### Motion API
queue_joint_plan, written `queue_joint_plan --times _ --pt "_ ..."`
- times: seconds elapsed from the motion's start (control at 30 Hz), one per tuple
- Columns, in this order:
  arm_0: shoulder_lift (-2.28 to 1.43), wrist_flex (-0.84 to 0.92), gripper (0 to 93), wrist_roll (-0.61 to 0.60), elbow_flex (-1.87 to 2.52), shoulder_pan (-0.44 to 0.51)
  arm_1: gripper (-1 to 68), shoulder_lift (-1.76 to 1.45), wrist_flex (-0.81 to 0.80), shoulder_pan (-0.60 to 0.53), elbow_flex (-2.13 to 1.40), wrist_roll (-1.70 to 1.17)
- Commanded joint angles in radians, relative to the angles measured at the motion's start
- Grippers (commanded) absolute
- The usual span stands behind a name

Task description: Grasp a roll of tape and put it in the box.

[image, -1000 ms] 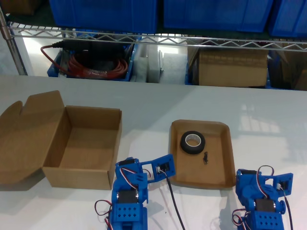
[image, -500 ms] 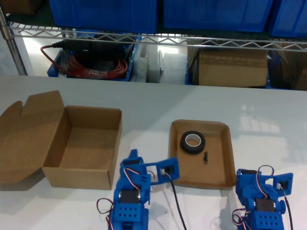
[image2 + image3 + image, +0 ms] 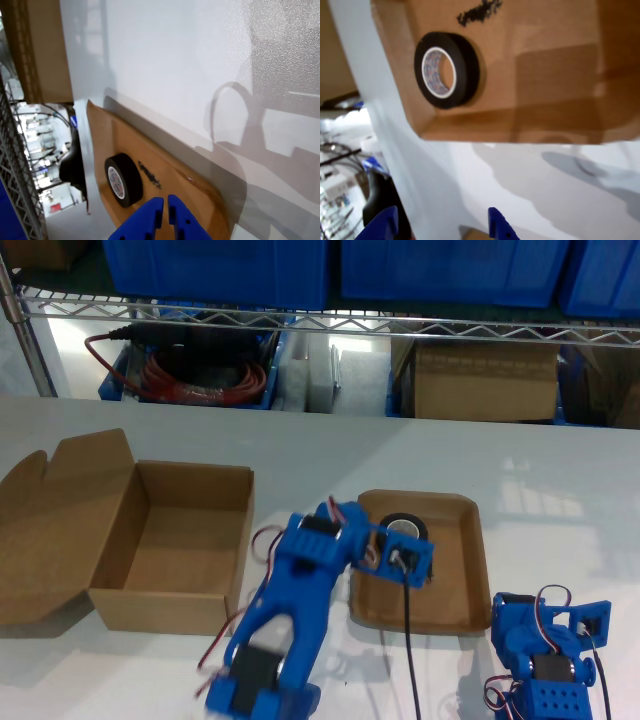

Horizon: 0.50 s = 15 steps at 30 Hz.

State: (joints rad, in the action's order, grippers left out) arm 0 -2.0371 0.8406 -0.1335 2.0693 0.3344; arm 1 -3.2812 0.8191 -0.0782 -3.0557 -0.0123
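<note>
My second gripper (image 3: 440, 225) is hanging wide open, empty; the roll of tape (image 3: 446, 70), likely light and stiff, is lying flat, inviting a grip across its rim.

Both arms are built of bright blue plastic blocks, boxy and 3D-printed in look, with black motor housings set between the blue brackets. One arm (image 3: 300, 610) carries thin red and white wires looped along its side and a black cable hanging from a small camera block near its tip. Its base plate has a grid of small round holes. The other arm (image 3: 548, 655) has the same blue shell, black inserts, and red and white wiring.
</note>
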Motion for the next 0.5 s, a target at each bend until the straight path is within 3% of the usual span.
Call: queue_joint_plan --times 0.0,0.47 --pt "0.195 0.012 25.0 -0.023 -0.219 0.052 0.3 -0.006 -0.005 -0.003 -0.014 0.003" --pt "0.684 0.146 25.2 -0.046 -0.650 0.163 0.3 -0.006 -0.005 -0.003 -0.014 0.003"
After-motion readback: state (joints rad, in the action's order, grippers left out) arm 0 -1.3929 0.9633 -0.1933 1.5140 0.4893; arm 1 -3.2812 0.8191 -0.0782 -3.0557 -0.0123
